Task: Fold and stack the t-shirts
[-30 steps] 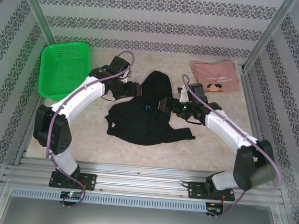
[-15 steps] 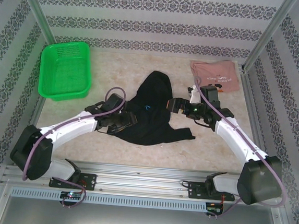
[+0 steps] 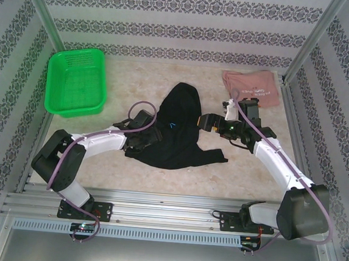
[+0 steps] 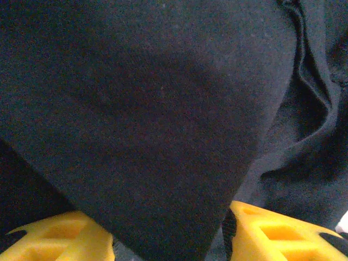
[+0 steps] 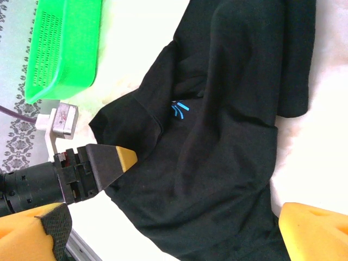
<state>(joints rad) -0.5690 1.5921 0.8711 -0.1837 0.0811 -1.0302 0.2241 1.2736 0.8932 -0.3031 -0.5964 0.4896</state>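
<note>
Left claw (image 3: 144, 138) sits at the crumpled black t-shirt's (image 3: 178, 128) nine o'clock edge, cloth between its spread fingers, while the released right claw (image 3: 207, 122) waits at three o'clock, seemingly to spread it.

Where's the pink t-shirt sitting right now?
In the top view, the pink t-shirt lies at the table's far right corner, just beyond the right gripper and apart from the black t-shirt mid-table.

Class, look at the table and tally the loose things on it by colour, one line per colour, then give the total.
Black: 1, the crumpled black cloth t-shirt
Pink: 1, the folded dusty-pink cloth t-shirt with white text
Green: 1, the green plastic mesh basket
Total: 3
</note>
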